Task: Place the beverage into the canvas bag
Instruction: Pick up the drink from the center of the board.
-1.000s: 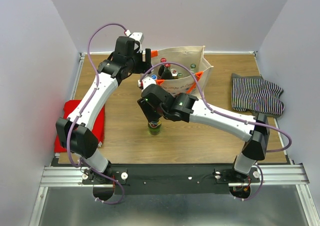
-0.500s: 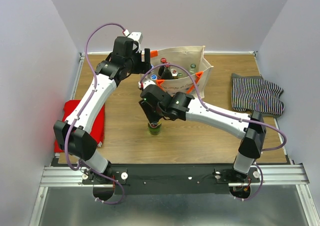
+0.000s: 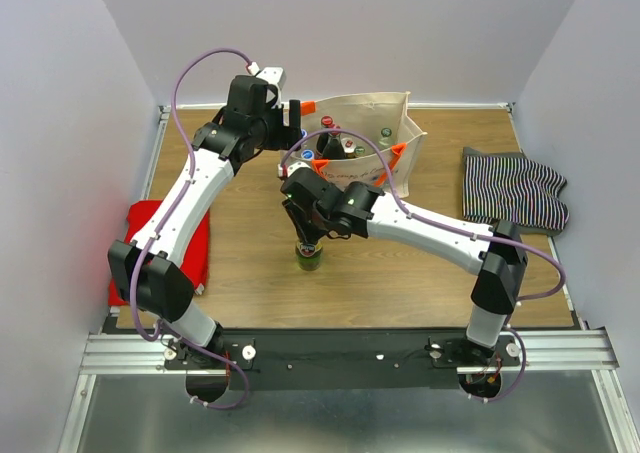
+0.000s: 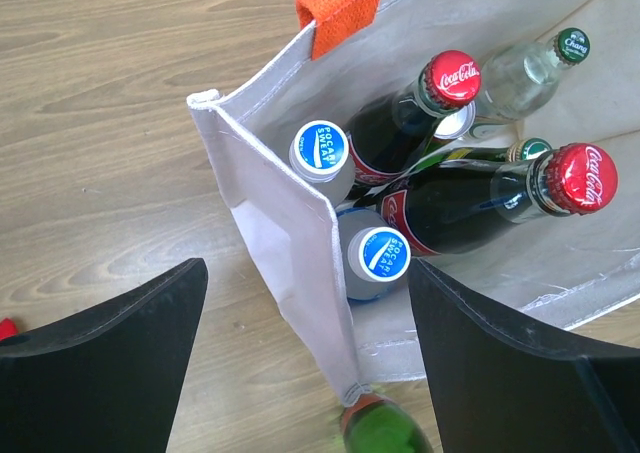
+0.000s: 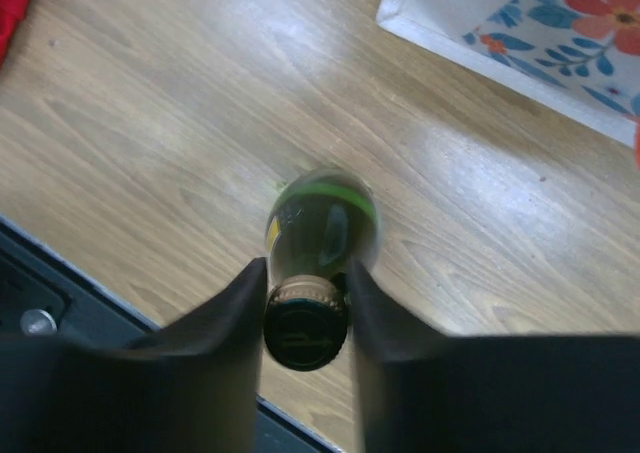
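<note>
The beverage [image 3: 308, 259] is a green glass bottle with a dark cap, standing upright on the wooden table in front of the canvas bag [image 3: 372, 106]. My right gripper [image 3: 308, 243] reaches down over it. In the right wrist view both fingers press the cap and neck of the beverage [image 5: 322, 221], so the right gripper [image 5: 305, 308] is shut on it. My left gripper [image 4: 305, 348] is open and straddles the near corner wall of the canvas bag [image 4: 275, 208]. The green bottle [image 4: 388, 431] shows just below that corner.
Several bottles stand inside the bag, among them two red-capped cola bottles [image 4: 570, 178] and two blue-capped ones [image 4: 385, 253]. A red cloth [image 3: 160, 248] lies at the left edge of the table and a striped cloth [image 3: 515, 188] at the right.
The right gripper's fingers have come together around the bottle's neck and its arm has shifted slightly left. The left arm has barely moved.
</note>
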Available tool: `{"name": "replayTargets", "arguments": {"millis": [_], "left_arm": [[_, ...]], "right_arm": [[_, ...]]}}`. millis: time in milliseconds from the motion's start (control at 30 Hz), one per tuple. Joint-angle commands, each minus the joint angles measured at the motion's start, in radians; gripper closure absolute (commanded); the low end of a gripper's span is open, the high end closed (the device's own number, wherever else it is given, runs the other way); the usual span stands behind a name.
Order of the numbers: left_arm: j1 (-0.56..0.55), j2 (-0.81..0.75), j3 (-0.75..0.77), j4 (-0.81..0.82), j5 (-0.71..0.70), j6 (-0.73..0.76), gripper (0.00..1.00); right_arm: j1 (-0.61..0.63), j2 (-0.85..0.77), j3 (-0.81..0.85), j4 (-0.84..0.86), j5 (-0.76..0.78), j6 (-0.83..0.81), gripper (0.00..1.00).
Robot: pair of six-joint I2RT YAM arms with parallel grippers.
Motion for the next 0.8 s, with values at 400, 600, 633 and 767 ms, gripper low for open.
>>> {"name": "replayTargets", "arguments": {"millis": [400, 600, 633, 767], "left_arm": [[0.005, -0.033, -0.017, 0.016, -0.018, 0.009, 0.10], [0.005, -0.030, -0.003, 0.012, -0.017, 0.006, 0.10], [0.005, -0.029, -0.003, 0.012, -0.017, 0.007, 0.09], [0.005, -0.035, -0.005, 0.007, -0.018, 0.007, 0.09]], "right_arm": [[-0.006, -0.063, 0.085, -0.038, 0.063, 0.022, 0.99], [-0.007, -0.094, 0.245, -0.090, 0.178, -0.011, 0.99], [-0.007, -0.094, 0.262, -0.100, 0.213, -0.019, 0.99], [-0.010, -0.105, 0.343, -0.148, 0.279, -0.051, 0.99]]}}
